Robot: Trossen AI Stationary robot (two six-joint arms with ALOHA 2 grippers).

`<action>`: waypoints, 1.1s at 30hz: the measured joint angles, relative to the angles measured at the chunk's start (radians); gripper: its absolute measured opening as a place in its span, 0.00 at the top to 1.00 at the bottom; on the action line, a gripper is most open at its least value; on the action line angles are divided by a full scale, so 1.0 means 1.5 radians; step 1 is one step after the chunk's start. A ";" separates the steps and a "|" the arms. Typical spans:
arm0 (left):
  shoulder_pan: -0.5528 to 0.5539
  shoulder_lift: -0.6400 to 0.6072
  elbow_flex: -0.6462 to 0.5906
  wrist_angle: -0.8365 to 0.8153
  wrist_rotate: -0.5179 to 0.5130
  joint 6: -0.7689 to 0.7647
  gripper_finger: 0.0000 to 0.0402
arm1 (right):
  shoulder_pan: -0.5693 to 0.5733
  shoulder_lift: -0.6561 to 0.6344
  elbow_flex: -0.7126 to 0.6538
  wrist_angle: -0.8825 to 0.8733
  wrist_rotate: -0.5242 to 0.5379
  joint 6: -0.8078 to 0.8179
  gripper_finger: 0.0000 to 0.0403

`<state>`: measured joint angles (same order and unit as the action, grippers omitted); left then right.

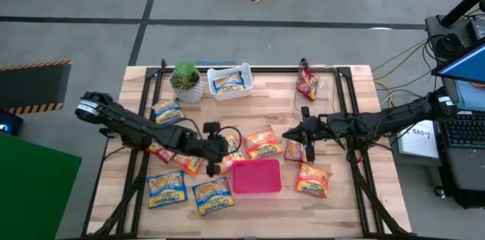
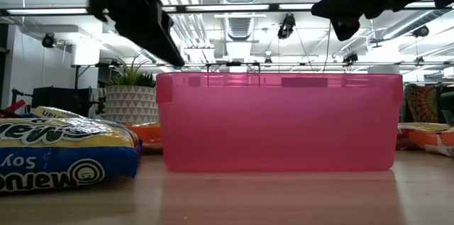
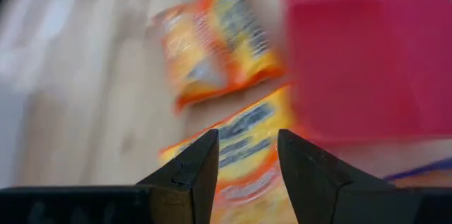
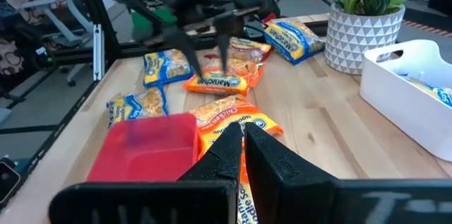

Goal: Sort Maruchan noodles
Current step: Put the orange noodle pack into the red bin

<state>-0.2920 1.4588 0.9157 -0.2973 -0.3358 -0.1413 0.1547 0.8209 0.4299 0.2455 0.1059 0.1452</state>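
Nearest the front edge, two blue-and-yellow packets (image 1: 166, 189) (image 1: 213, 194) lie flat beside the pink bin (image 1: 256, 176), which looks empty, so probably the drop target for one flavour. An orange packet (image 1: 313, 179) sits just right of it. Left gripper (image 1: 216, 163) hangs just off the bin's left rim, fingers spread partway with nothing between them; in the left wrist view an orange-yellow packet (image 3: 240, 146) lies directly beneath the gap with another orange packet (image 3: 215, 44) just past it, so I read this as lining up a pick. Right gripper (image 1: 293, 135) is over mid-table, fingers pressed together and empty, parked clear of the left arm's work zone. Orange packets (image 1: 263, 143) cluster between the two grippers. Further back: a blue packet (image 1: 167, 111) by the potted plant (image 1: 186, 81), one blue packet already in the white bin (image 1: 229, 81), a dark red packet (image 1: 307, 83) in the clear bin (image 1: 324, 82). Looks like one bin per colour; most packets not yet sorted.
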 joint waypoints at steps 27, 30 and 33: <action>0.059 0.000 -0.056 0.027 -0.012 -0.059 0.43 | 0.000 -0.001 -0.043 0.000 -0.001 -0.012 0.98; 0.085 0.000 -0.083 0.038 0.004 -0.053 0.43 | 0.000 -0.001 -0.058 0.024 0.000 -0.001 0.98; 0.111 -0.006 -0.126 0.087 0.040 -0.054 0.44 | 0.000 -0.001 -0.069 0.045 0.000 0.020 0.98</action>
<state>-0.1259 1.4495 0.7272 -0.1666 -0.2757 -0.2219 0.1547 0.8188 0.3260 0.3136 0.1052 0.1751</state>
